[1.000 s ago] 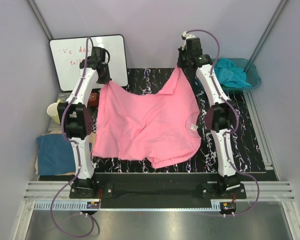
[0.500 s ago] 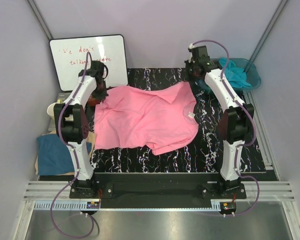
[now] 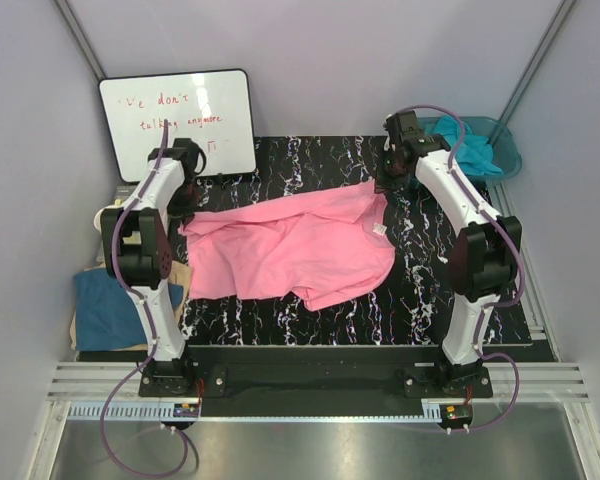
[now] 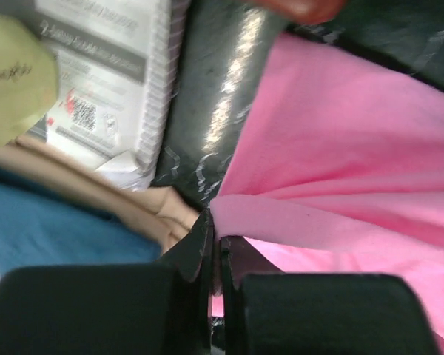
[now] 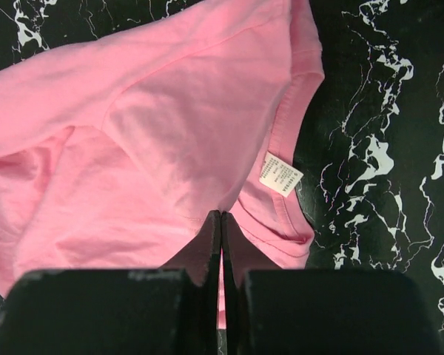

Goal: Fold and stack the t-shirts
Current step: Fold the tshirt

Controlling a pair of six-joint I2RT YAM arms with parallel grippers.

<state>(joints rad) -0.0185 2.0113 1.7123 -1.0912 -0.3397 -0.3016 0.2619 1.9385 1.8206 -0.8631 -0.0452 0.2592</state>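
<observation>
Black, white-veined marbling covers the table (image 3: 500,300), with both arm bases bolted at its near edge. Nearest on the left, off the marbled area, a dark blue t-shirt (image 3: 108,308) lies flat on a tan sheet (image 3: 180,275).

The pink t-shirt (image 3: 290,250) lies spread and wrinkled across the middle of the table, its near side flat with a sleeve sticking out. Its white neck label (image 5: 280,177) faces up beside the collar, toward the right side.

The left gripper (image 4: 215,231) sits at the shirt's far-left corner, just above the table edge. Its fingers are starting to open on a fold of pink cloth. Beside it, the left wrist view shows a white printed box (image 4: 107,81) and a pale yellow-green object (image 4: 15,81).

The right gripper (image 5: 220,216) sits at the shirt's far-right corner, close to the collar. Its fingers are closed, with pink cloth pinched between them.

At the far left, a whiteboard (image 3: 180,120) with red handwriting leans on the wall. At the far right, a crumpled turquoise t-shirt (image 3: 463,148) lies in a teal basin (image 3: 512,155)
</observation>
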